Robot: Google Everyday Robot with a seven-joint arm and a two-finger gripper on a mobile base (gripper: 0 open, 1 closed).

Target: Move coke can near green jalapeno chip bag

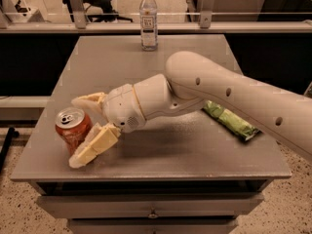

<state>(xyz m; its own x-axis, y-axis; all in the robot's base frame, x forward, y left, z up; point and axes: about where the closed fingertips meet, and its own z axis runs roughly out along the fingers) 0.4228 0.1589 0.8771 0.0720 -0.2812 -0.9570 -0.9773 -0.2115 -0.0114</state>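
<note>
The fingers [97, 143] of the gripper [75, 132] are spread wide, one on each side of the can [69, 129]. The far finger lies just behind the can's silver top. The near finger slants down and to the left across the can's near right side and looks to be touching it, with its tip low on the counter [195, 155]. Whether the far finger touches the can I cannot tell.

The can is red with a silver top (the pull tab shows). It stands near the counter's near left corner, leaning a little to the left as seen from here.

Behind the fingers comes the rounded cream wrist, and then the thick arm [234, 94]. The arm runs off to the right, low over the counter, and leaves the picture at the right edge.

The bag [229, 122] lies flat on the right side of the counter, green and crinkled. Its far end is hidden under the arm and its near end points to the near right. It is well apart from the can, with the wrist and arm between them.

A clear bottle [148, 18] with a white cap stands upright at the far edge of the counter, about mid-width, well apart from everything else. Below the counter's near edge is a drawer front [151, 206] with a small knob.
</note>
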